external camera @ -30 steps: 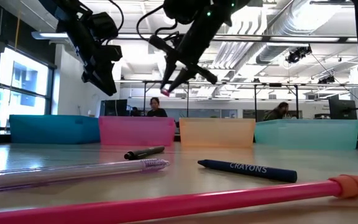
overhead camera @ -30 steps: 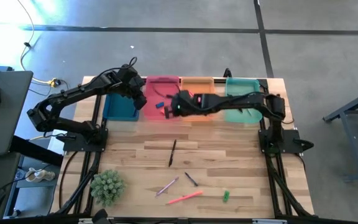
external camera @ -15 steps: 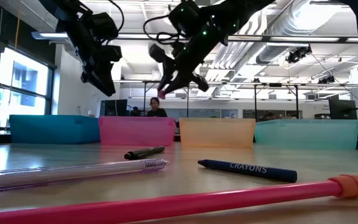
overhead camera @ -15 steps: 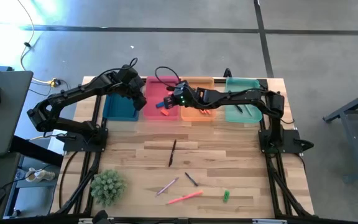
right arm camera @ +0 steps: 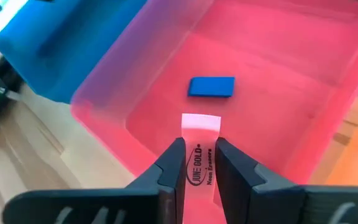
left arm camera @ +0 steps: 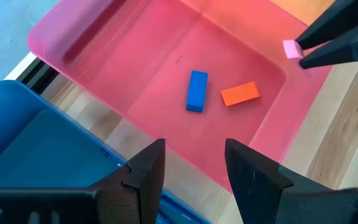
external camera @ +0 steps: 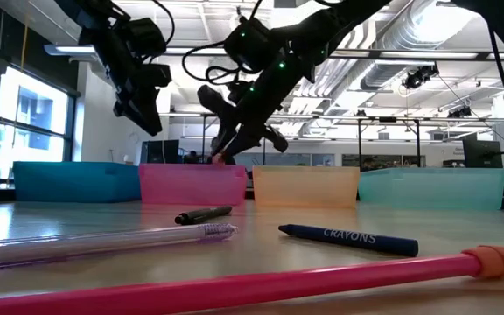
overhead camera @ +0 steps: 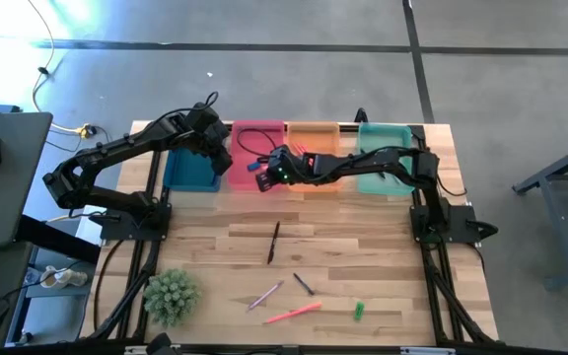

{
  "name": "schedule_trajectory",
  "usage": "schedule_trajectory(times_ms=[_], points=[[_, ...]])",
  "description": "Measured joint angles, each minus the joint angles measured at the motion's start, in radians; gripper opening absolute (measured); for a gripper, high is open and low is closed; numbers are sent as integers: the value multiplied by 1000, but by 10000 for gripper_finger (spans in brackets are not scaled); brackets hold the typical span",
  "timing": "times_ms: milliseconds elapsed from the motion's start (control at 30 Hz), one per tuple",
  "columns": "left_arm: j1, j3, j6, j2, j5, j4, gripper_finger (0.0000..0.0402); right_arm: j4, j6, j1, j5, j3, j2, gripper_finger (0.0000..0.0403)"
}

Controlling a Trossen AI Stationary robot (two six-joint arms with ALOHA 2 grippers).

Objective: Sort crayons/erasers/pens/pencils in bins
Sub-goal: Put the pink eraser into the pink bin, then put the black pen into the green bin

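My right gripper [right arm camera: 199,148] is shut on a pink eraser [right arm camera: 201,134] and hangs over the pink bin [overhead camera: 254,133], low near its rim in the low view [external camera: 224,150]. On the bin floor lie a blue eraser [left arm camera: 196,91] and an orange-red eraser [left arm camera: 240,94]. My left gripper [left arm camera: 193,149] stands open and holds nothing, above the place where the blue bin [overhead camera: 190,170] meets the pink one. The orange bin [overhead camera: 312,133] and the teal bin [overhead camera: 383,138] follow to the right along the far edge. My right gripper pinches the pink eraser by its two long sides [right arm camera: 197,163] between its two fingers. The eraser's free end [right arm camera: 201,122] sticks out past the fingertips. The fingers slant down from the table's right side and lie along the eraser. The eraser is lifted clear above the pink bin's floor.
On the near half of the wooden table lie a black pen [overhead camera: 274,242], a dark crayon [overhead camera: 304,284], a purple pen [overhead camera: 264,295], a pink pencil [overhead camera: 292,315] and a green eraser [overhead camera: 358,311]. A small green plant [overhead camera: 171,296] stands near the front left.
My right gripper has gone down toward the pink bin with the pink eraser, from well above the bins to just over the bin's rim, and its wrist has rolled on the way. It stays shut on the eraser.
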Motion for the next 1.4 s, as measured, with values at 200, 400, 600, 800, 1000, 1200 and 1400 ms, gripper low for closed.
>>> schedule_trajectory(times_ms=[200, 400, 600, 800, 1000, 1200, 1400], points=[[0, 0, -1, 0, 0, -1, 154, -13, -4, -8, 0, 0, 0, 69], [0, 0, -1, 0, 0, -23, 154, -20, 2, -15, 0, 0, 0, 126], [0, 0, -45, 0, -1, -23, 154, -38, 19, -30, -37, 0, -7, 175], [-1, 0, -99, 0, -1, -30, 166, -63, 13, -47, -60, 0, -33, 184], [-16, 0, -220, 0, -4, -60, 187, -162, -18, -60, -24, 0, -114, 172], [-76, 0, -237, 0, -2, -69, 187, -278, -145, -61, 50, 1, -236, 157], [-164, 0, -291, 0, -15, -49, 186, -380, -219, -61, 79, 1, -337, 143]])
